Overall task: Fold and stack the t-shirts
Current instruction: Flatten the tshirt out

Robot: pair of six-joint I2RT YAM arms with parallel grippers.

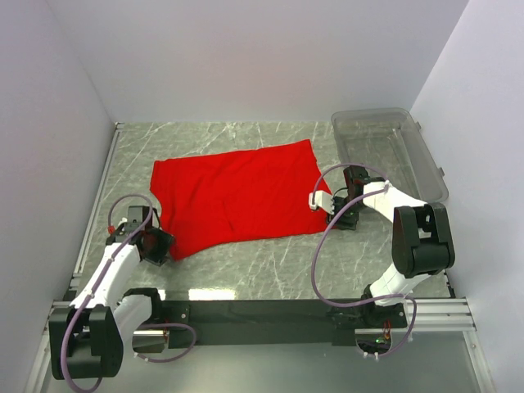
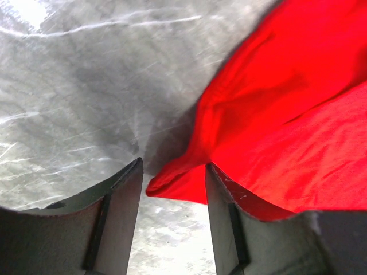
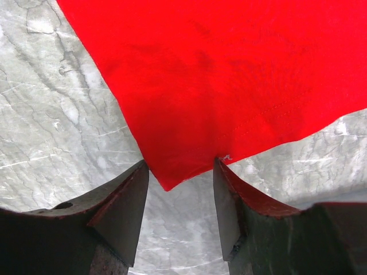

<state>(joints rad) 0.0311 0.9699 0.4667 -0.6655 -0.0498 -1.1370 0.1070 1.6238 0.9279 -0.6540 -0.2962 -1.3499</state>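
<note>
Bench, top view: grey marbled bench between plain white walls; a clear plastic bin sits at its far right corner.
T-shirt, top view: the red t-shirt lies spread flat mid-bench, close beside the bin.
Left pincer, top view: the left pincer sits at the shirt's near left corner.
Right pincer, top view: the right pincer sits at the shirt's right edge, between cloth and bin.
T-shirt, left wrist view: a rumpled corner of the t-shirt reaches down between the two fingers, close against the right one.
Left pincer, left wrist view: the left pincer is released, jaws parted, with bare bench showing beside the left finger.
T-shirt, right wrist view: a pointed corner of the t-shirt lies flat between the fingertips.
Right pincer, right wrist view: the right pincer is released, jaws straddling the corner, tips at the cloth's edges, nothing clamped.
</note>
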